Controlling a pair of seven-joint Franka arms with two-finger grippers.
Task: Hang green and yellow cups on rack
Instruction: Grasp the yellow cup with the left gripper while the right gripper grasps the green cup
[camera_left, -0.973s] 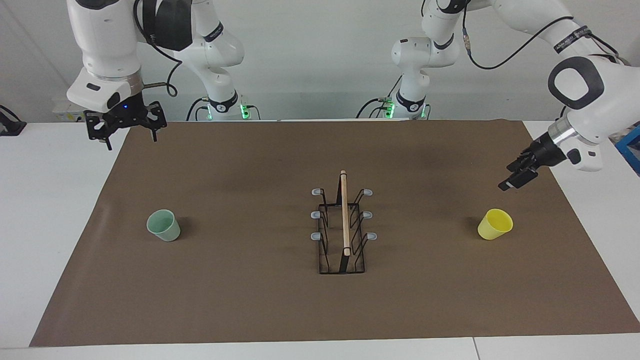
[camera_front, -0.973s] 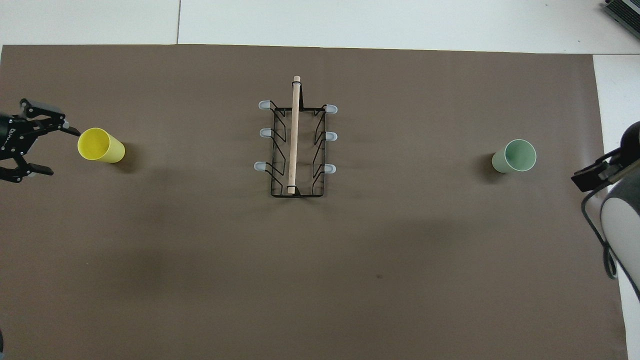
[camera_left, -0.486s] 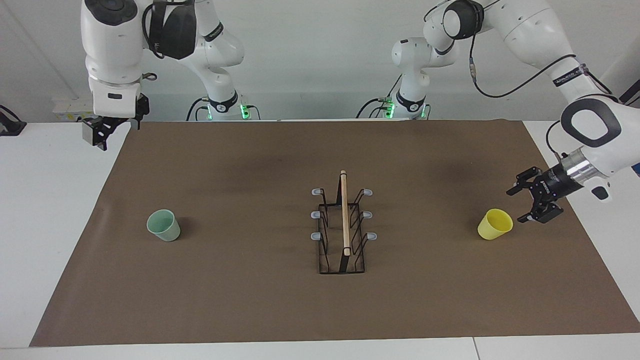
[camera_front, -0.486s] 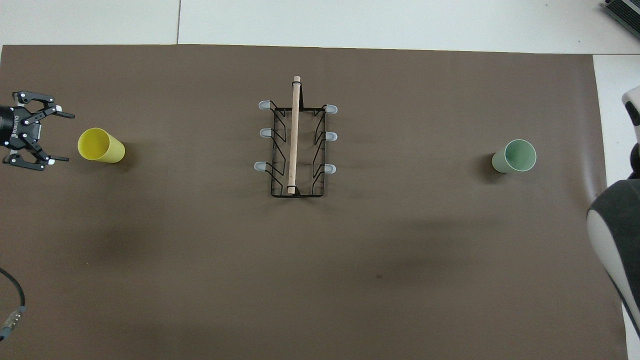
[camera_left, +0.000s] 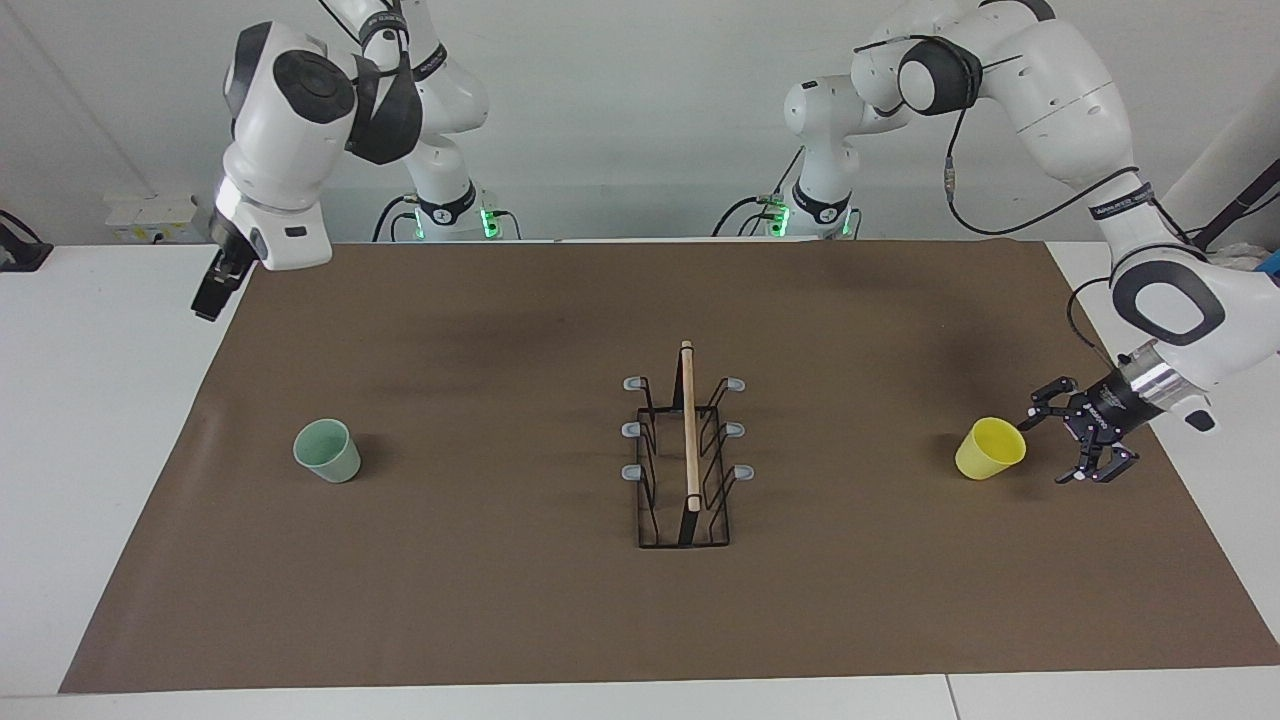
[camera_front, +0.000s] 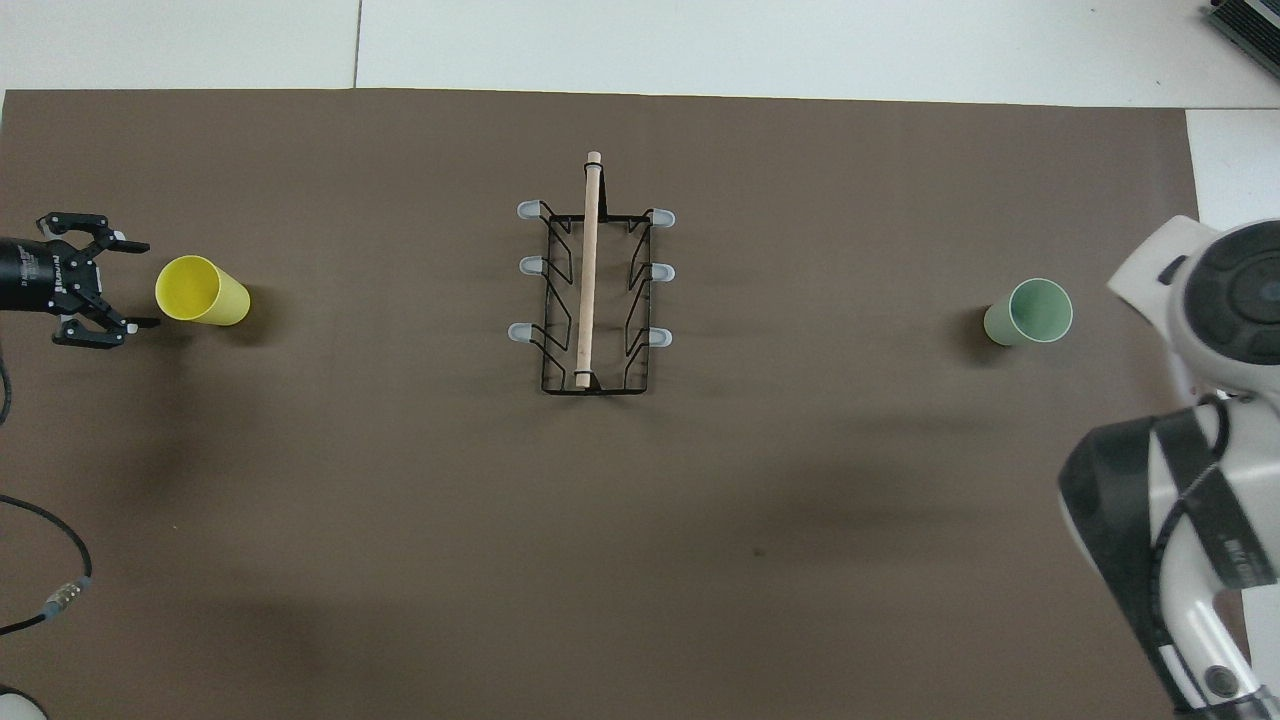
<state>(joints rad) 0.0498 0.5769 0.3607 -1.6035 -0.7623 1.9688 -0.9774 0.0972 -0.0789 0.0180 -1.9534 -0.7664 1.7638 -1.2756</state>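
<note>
Facing view: at right, the left gripper (camera_left: 1062, 447), jaws spread, sits just beside the upright yellow cup (camera_left: 989, 448). Rack (camera_left: 686, 460) stands mid-frame, green cup (camera_left: 326, 450) at left. Upper left, the right gripper (camera_left: 212, 289) hangs unreadable.

Rack: the black wire rack (camera_front: 592, 300) stands in the middle of the brown mat (camera_front: 640, 550), with a light wooden bar along its top and three grey-tipped prongs on each side; nothing hangs on them.
Yellow cup: the yellow cup (camera_front: 200, 291) stands on the mat toward the left arm's end of the table.
Green cup: the green cup (camera_front: 1030, 312) stands toward the right arm's end, well apart from the rack.
Left gripper: the left gripper (camera_front: 128, 284) is just beside the yellow cup, fingers spread wide and pointing at it, not touching.
Right arm: only white and black links (camera_front: 1190, 470) show beside the green cup; its gripper is not visible.
</note>
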